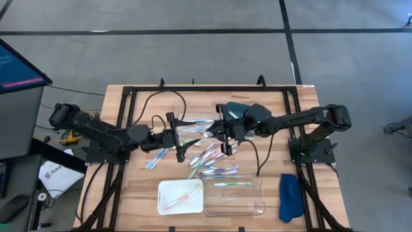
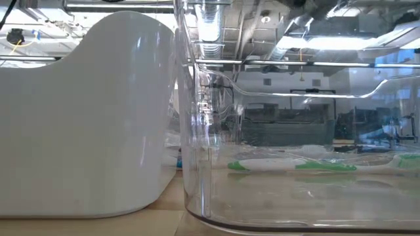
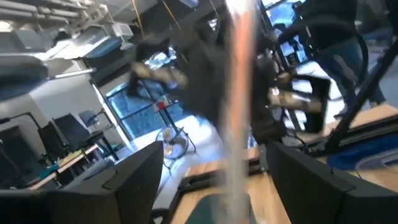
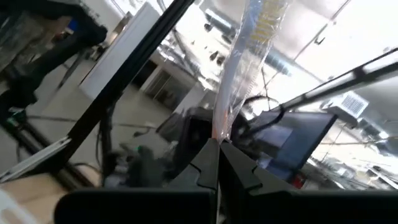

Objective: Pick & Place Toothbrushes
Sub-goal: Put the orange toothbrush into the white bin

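Writing is partly readable on the white bag here. The right gripper (image 4: pixel 217 149) pinches a clear-wrapped toothbrush (image 4: pixel 245 62) that rises straight from its closed tips. Facing it, the left gripper (image 1: pixel 182 137) stands wide around the same toothbrush. Loose toothbrushes (image 1: pixel 209 158) lie below both grippers on the tabletop (image 1: pixel 129 193); beyond them, a white tray (image 1: pixel 181 196) and a clear tray (image 1: pixel 235 196) each hold one.

Camera setup: four views
High looks straight down on table (image 1: pixel 129 193); low sits level against clear tray (image 2: pixel 197 164), shared with high; wrist views face outward
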You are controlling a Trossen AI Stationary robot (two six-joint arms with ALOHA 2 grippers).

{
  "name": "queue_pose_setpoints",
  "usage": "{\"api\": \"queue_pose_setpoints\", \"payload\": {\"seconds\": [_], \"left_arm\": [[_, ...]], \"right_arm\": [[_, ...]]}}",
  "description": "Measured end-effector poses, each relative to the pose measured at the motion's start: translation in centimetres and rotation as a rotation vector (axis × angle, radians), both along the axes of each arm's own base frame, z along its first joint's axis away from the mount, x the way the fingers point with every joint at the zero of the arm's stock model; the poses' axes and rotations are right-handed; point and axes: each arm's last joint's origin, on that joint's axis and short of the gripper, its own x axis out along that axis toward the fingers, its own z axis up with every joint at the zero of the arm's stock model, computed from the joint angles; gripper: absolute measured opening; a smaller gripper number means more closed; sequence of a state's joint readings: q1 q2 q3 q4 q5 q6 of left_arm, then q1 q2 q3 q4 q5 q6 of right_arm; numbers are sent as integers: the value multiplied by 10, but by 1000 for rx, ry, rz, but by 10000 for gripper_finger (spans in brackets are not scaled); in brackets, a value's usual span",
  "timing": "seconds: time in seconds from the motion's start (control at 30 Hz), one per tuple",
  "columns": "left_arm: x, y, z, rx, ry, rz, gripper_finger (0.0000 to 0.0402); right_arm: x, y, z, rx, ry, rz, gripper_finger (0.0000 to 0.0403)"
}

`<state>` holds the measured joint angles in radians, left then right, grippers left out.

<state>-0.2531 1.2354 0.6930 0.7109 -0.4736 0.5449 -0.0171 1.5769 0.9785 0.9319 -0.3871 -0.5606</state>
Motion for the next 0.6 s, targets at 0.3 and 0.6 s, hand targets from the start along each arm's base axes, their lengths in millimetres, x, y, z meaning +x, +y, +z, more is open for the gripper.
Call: {"api": "queue_pose_setpoints", "payload": {"seconds": [0.3, 0.6], "left_arm": [[0, -1, -1, 2, 8, -2, 278], [0, 0, -4, 4, 35, 28, 278]], "right_arm": [[15, -3, -8, 4, 39, -9, 0], [14, -6, -7, 12, 67, -37, 0]]}}
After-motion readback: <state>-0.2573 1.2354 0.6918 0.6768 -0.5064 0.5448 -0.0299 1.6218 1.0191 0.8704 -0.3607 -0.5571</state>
